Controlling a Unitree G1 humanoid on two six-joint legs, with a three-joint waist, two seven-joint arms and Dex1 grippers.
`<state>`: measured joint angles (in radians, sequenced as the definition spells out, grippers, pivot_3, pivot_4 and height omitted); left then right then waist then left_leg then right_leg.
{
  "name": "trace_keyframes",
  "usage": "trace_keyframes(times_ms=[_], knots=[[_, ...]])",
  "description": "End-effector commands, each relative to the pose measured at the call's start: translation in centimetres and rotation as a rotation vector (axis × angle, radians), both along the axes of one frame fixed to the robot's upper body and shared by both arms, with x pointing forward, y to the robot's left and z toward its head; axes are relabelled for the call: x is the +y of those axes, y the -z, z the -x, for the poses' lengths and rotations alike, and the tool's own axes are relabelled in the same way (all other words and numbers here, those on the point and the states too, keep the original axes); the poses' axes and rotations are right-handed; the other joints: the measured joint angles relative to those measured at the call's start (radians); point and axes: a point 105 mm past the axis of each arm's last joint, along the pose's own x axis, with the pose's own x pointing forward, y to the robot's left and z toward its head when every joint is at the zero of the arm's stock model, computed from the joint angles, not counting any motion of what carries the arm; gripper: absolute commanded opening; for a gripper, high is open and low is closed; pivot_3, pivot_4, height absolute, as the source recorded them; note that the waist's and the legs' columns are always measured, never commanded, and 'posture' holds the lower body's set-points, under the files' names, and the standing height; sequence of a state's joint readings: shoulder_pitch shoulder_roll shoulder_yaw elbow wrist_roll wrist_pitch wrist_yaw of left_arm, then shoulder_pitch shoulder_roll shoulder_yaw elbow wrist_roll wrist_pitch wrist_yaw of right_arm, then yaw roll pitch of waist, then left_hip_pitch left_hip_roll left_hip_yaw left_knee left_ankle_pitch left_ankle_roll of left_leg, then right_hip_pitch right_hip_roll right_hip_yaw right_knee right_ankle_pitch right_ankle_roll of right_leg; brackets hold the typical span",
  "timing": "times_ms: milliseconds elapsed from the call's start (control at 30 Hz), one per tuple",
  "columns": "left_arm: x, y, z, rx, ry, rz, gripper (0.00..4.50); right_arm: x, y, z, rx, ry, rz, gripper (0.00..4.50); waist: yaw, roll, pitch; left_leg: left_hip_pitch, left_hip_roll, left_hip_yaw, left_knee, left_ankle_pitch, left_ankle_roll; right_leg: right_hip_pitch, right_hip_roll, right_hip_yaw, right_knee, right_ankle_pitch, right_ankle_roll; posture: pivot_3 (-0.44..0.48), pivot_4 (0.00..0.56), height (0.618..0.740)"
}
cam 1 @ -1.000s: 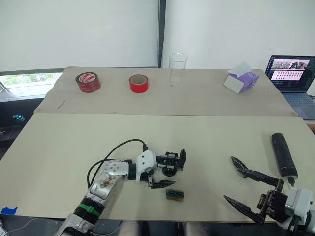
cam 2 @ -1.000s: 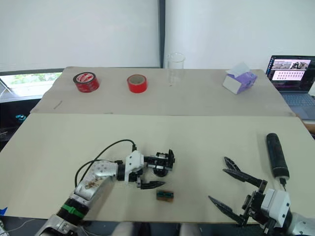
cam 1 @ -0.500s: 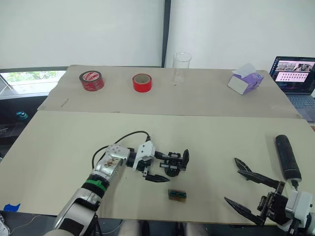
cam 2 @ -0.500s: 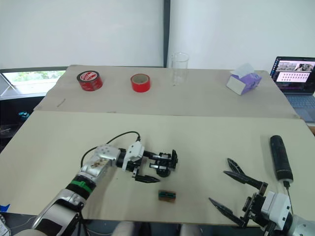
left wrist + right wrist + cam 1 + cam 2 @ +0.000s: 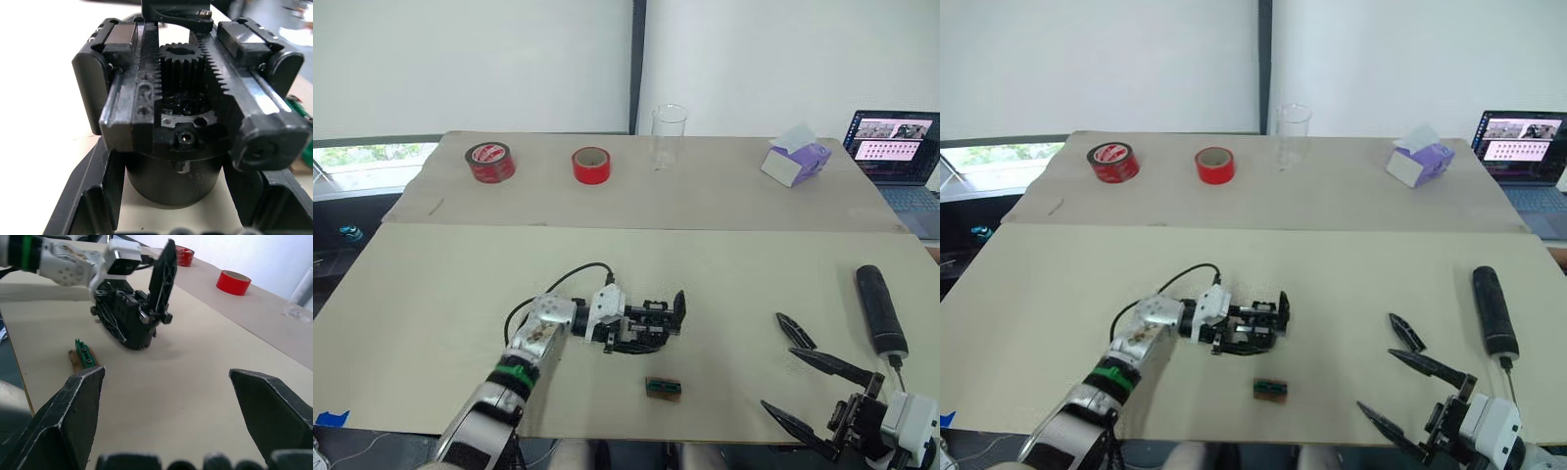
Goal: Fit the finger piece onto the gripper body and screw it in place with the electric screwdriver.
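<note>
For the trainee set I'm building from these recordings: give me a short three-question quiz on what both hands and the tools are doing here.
1. True or false: the electric screwdriver lies on the table, in neither hand.
2. The left hand grips: A) a tape roll, B) the gripper body, C) the green block.
3. Fill in: the right hand is ____.
Key: 1 true; 2 B; 3 open.
</note>
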<state>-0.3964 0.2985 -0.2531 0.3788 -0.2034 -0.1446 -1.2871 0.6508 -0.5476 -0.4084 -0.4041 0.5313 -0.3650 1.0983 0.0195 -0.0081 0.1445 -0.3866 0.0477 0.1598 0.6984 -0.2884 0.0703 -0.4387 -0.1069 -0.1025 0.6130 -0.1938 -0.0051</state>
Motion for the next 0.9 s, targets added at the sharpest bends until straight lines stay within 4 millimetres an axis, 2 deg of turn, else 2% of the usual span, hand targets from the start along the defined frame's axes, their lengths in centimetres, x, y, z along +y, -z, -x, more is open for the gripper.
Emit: trace_keyframes(times_ms=[33,133,333,467,767,833,900], knots=[[0.5,-1.8,0.0,-0.03,-0.181,0.097,2.33,0.1,-0.8,-0.2,-0.052,-0.012,0.012,4.5,-0.004,0.0,0.0,0.0,0.0,0.0,0.0,0.0,0.0,0.0,0.0,0.0,0.0,0.0,0.0,0.0,0.15,0.74],[0.5,-2.0,0.5,-0.044,-0.308,0.116,2.33,0.3,-0.8,-0.6,-0.051,-0.031,0.006,4.5,-0.006,0.0,0.0,0.001,0.0,0.0,0.0,0.0,0.0,0.001,-0.001,0.001,0.0,0.0,0.0,0.0,0.15,0.74],[-1.5,-2.5,1.5,-0.011,-0.46,0.131,2.33,0.8,-0.9,-0.8,-0.026,-0.09,-0.001,4.5,0.007,0.0,0.0,0.0,-0.001,0.0,0.0,0.0,0.0,0.0,-0.002,0.001,0.0,0.0,0.0,0.0,0.15,0.74],[-2.2,-1.8,2.1,0.008,-0.489,0.106,2.33,0.8,-0.9,-0.7,-0.004,-0.121,0.005,4.5,0.009,0.0,0.0,0.0,-0.001,0.0,0.0,0.0,0.0,0.0,-0.001,0.001,0.0,0.0,0.0,0.0,0.15,0.74],[-1.5,-0.5,2.4,0.028,-0.495,0.058,2.33,0.4,-1.3,-1.2,-0.007,-0.127,0.014,4.5,0.008,0.0,0.0,0.001,-0.001,0.0,0.0,0.0,0.0,0.0,-0.001,0.001,0.0,-0.003,-0.004,0.0,0.15,0.74],[-0.9,-0.5,2.1,0.051,-0.513,0.067,3.38,0.5,-1.3,-1.3,-0.014,-0.124,0.014,4.5,0.007,0.0,0.0,0.001,-0.001,0.001,0.0,0.0,0.0,0.0,-0.001,0.001,0.0,-0.003,-0.004,0.0,0.15,0.74],[0.0,-0.4,1.9,0.052,-0.497,0.048,4.17,0.5,-1.4,-1.5,-0.021,-0.121,0.015,4.5,0.008,0.0,0.0,0.001,-0.001,0.001,0.0,0.0,0.0,0.0,-0.001,0.001,0.0,-0.003,-0.004,0.0,0.15,0.74]])
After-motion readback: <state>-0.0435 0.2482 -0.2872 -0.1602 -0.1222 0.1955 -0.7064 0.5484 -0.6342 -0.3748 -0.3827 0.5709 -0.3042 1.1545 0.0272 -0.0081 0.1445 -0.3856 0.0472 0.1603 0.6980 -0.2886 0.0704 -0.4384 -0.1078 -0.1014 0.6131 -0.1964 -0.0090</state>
